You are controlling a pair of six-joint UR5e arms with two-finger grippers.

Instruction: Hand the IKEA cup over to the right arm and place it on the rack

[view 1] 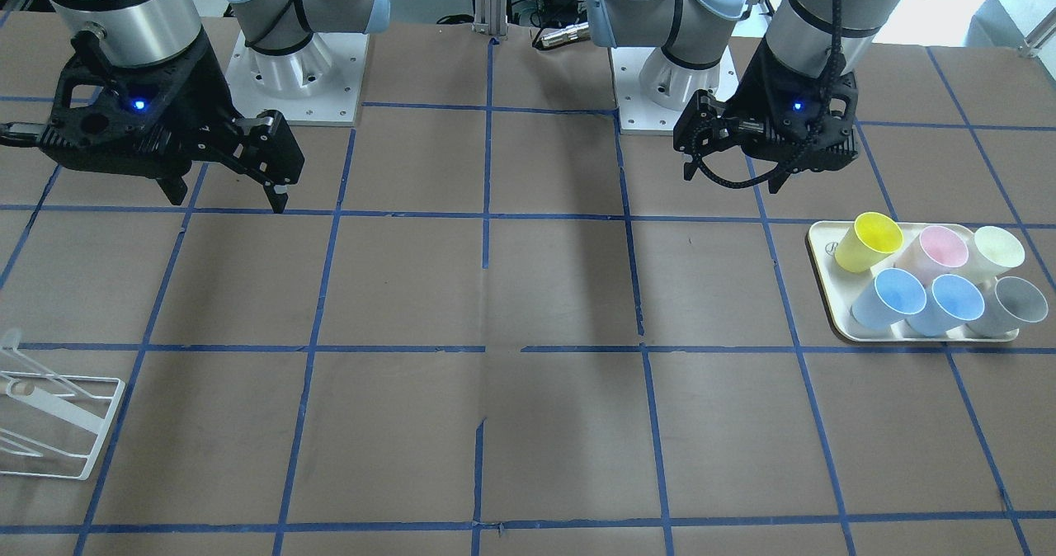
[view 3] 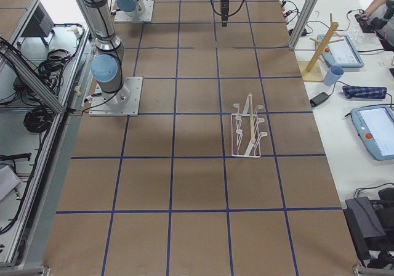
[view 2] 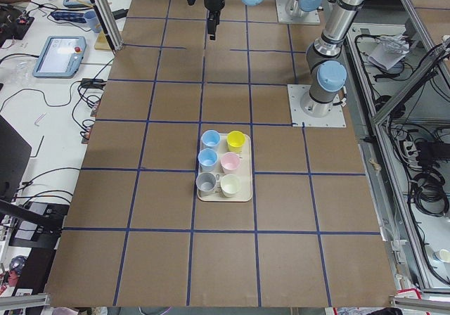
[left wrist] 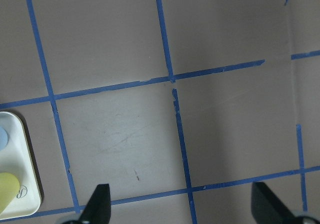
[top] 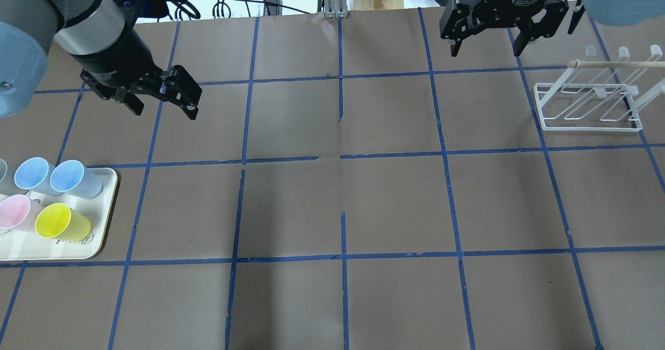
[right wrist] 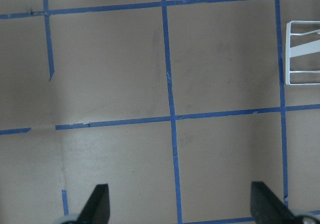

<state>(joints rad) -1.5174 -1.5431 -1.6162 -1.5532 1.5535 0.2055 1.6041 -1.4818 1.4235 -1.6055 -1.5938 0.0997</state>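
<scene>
Two pale blue IKEA cups [view 1: 889, 296] [view 1: 949, 302] stand upright on a cream tray [view 1: 825, 292] with yellow, pink, cream and grey cups. In the overhead view the blue cups [top: 32, 174] [top: 72, 177] are at the left edge. My left gripper [top: 165, 112] is open and empty, raised above the table beyond the tray; it also shows in the front view [view 1: 731, 181]. My right gripper [top: 486, 53] is open and empty, near the white wire rack [top: 589, 106]. The rack also shows in the front view [view 1: 49, 412].
The table is brown with a blue tape grid. The yellow cup [top: 61, 223] and pink cup [top: 15, 211] lie nearest the robot's side of the tray. The left wrist view catches the tray corner [left wrist: 25, 184]; the right wrist view catches the rack's edge [right wrist: 303, 54].
</scene>
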